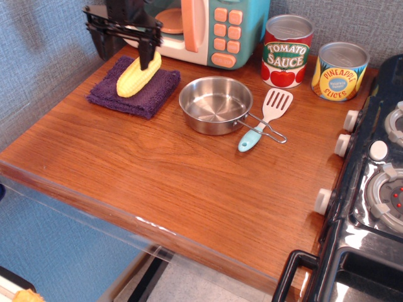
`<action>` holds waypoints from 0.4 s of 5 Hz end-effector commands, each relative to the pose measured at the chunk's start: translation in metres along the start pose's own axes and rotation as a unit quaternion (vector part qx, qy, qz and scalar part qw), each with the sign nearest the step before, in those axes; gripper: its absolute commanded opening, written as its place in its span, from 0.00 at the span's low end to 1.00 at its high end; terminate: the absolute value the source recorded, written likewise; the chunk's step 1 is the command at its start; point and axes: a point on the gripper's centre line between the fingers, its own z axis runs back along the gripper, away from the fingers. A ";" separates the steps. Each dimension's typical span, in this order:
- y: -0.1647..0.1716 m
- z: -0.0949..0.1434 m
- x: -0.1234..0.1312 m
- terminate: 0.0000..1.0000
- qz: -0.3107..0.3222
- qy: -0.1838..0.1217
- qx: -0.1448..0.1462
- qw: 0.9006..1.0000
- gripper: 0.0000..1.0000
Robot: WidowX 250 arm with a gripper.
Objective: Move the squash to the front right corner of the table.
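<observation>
The squash (138, 75) (129, 92) is pale yellow and ribbed like a corn cob. It lies diagonally on a purple cloth at the back left of the table (189, 182). My gripper (124, 47) is black and hangs open just above and behind the squash's far end. Its right finger (148, 55) is close over the squash's tip, and I cannot tell whether it touches. The left finger (99, 41) is off to the left, over the cloth's edge. Nothing is held.
A steel pan (215, 104) sits right of the cloth, with a blue-handled spatula (266, 118) beside it. A toy microwave (201, 28) and two cans (286, 50) stand along the back. The black toy stove (371, 189) borders the right side.
</observation>
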 end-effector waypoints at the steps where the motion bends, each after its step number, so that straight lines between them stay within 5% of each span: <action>1: 0.011 -0.001 0.014 0.00 0.005 -0.003 0.002 1.000 1.00; 2: 0.006 -0.011 0.013 0.00 0.001 0.007 0.000 1.000 1.00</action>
